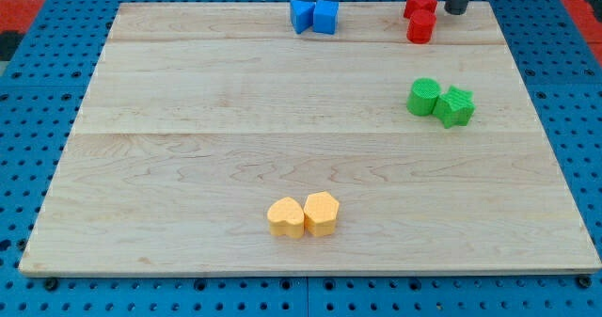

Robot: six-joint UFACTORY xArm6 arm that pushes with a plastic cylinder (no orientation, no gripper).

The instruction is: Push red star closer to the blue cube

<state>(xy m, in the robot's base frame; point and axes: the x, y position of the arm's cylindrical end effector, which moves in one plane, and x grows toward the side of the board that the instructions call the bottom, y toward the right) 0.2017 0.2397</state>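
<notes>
**Yellow pair nearest the lens; tip parked at the far right edge**

Yellow blocks are noted first, low in the view: a yellow heart (pixel 285 217) touching a yellow hexagon (pixel 322 213).

No hand is fitted, so no open or closed state can be reported; the arm ends in a dark rod. My tip (pixel 456 11) is seen at the view's top right, just right of the red pair and apart from it. The red star (pixel 420 2) is found touching a red cylinder (pixel 420 27) directly below it. Well to the left, along the same top edge, the blue cube (pixel 325 17) is seen touching a second blue block (pixel 301 16) of unclear shape. Below the reds, a green cylinder (pixel 423 97) and a green star (pixel 456 106) touch. All rest on the wooden tabletop (pixel 188 148).
</notes>
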